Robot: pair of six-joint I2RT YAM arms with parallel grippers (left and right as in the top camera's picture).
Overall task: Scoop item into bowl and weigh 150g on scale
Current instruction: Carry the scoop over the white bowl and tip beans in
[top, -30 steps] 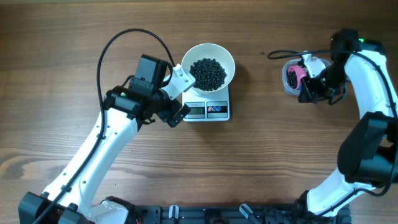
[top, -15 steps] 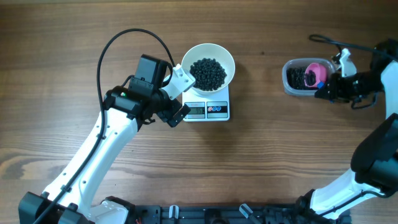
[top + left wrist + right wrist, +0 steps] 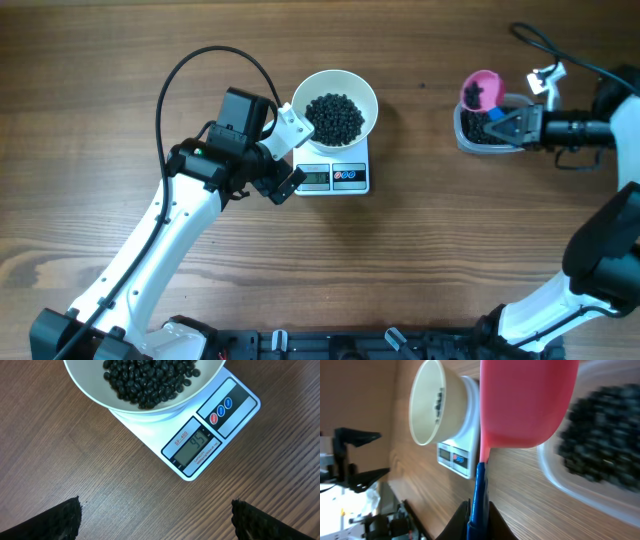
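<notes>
And there we had it: the right hand (image 3: 510, 125) was clamped tight on the blue handle (image 3: 480, 490) of the pink plastic scoop (image 3: 482, 90). It hovered over the clear rounded-rectangular plastic tub (image 3: 465, 135) at the far right of the wooden surface (image 3: 120, 80). We could see a small load of dark beans sitting in the cup from overhead.

Across the way, the round plain white bowl (image 3: 370, 95) sat on the small flat white rectangular kitchen scale (image 3: 360, 152), already holding a good heap of tiny round black beans (image 3: 150, 380). The grey display (image 3: 196, 445) read what looked like ninety-five, so we judged the weighing well along but short of target.

The left hand (image 3: 295, 152) was spread as wide as it goes, holding nothing, its fingers parked just beside the scale. It was far nearer the bowl, but it was not the one carrying the load.

Here was what the next move turned on, in our view. The bowl lay well apart from the scoop, off toward the robot's left. The scoop's long axis ran straight out from the right hand, cup at the far end. That arm would need to sweep leftward, cup level, and put the cup over the rim before tipping.
</notes>
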